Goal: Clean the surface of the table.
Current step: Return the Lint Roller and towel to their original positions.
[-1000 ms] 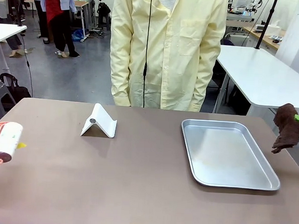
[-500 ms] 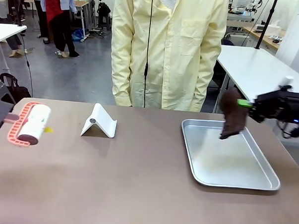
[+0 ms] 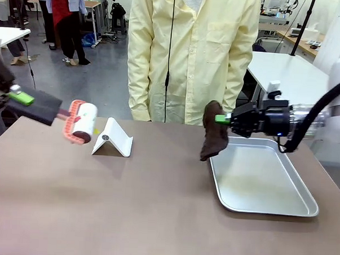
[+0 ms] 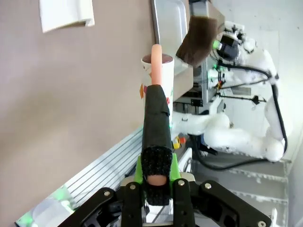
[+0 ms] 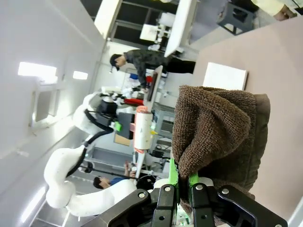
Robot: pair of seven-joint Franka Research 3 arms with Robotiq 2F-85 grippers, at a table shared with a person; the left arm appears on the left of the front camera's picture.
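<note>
Brown and matte, the table (image 3: 127, 204) spans the lower frame of the front view, with a white stand (image 3: 112, 138) left of centre and a tray (image 3: 259, 175) at right. At upper left the left gripper (image 3: 19, 96) is clenched on a lint roller (image 3: 80, 121) held in the air. The right gripper (image 3: 222, 119) grasps a cloth (image 3: 213, 137) hanging at the tray's left edge. To wipe well, lower the cloth flat onto bare tabletop between stand and tray, then sweep evenly.
</note>
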